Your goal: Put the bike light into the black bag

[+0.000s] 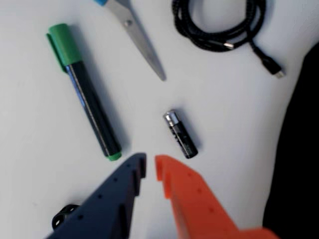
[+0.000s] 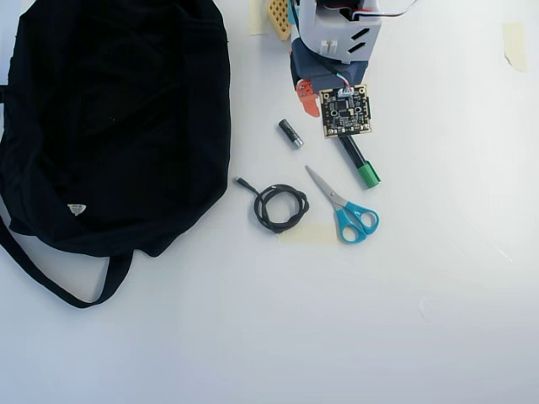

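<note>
black bag: contents hidden | bike light: on table | tool: slightly open, empty

Green-capped marker, scissors, coiled black cable, small battery lying apart on white table.

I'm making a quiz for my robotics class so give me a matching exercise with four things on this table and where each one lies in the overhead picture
Things:
1. black bag
2. scissors
3. coiled black cable
4. battery

Places in the overhead view:
A. just left of the scissors, right of the bag's lower edge
B. small cylinder between the bag and the arm's camera board
C. fills the left side of the table
D. blue handles at lower right, blades pointing up-left toward the battery

Pairs: 1-C, 2-D, 3-A, 4-B
</note>
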Robot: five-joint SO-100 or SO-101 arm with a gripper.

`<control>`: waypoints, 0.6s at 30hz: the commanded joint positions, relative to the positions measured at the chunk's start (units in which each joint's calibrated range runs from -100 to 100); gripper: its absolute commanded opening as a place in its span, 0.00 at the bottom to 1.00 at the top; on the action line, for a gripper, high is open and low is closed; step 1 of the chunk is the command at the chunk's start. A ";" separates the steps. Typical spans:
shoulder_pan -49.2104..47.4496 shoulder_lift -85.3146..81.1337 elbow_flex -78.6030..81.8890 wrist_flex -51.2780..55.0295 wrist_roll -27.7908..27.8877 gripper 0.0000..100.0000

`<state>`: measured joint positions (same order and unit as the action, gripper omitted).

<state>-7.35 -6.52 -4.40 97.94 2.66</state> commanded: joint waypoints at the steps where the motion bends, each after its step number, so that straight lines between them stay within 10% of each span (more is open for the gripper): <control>1: -1.55 -1.86 -1.71 1.37 0.07 0.02; 18: -7.54 -14.56 5.39 1.54 2.74 0.02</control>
<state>-14.33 -16.15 -2.99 98.11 5.35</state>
